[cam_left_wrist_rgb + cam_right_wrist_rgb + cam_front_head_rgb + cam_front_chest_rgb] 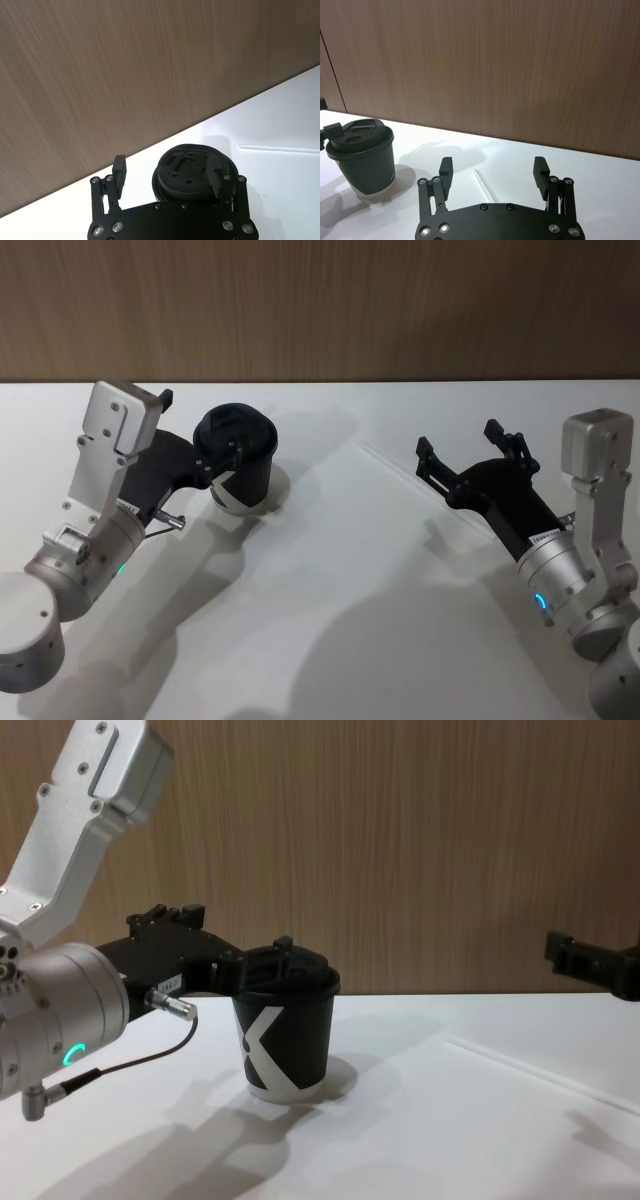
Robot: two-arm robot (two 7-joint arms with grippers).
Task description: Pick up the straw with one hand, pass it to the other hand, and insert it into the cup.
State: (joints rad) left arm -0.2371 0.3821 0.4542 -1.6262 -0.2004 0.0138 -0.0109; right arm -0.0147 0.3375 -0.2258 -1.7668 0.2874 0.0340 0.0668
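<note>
The cup (243, 475) is black with a white K-like mark and a domed lid, standing at the table's left. My left gripper (200, 425) is open at lid height, and one finger (217, 176) lies against the lid (186, 175) while the other stands apart. The straw (388, 456), thin and white, lies flat on the table right of the cup (285, 1032). My right gripper (457, 437) hovers open at the straw's right end. In the right wrist view the straw (483, 184) runs between that gripper's spread fingers (492, 167), with the cup (363, 159) farther off.
A thin dark cable with a metal plug (172, 1006) hangs from the left wrist beside the cup. A brown wood wall (320, 310) closes the table's far edge. The white tabletop (350, 610) stretches bare between the arms and toward me.
</note>
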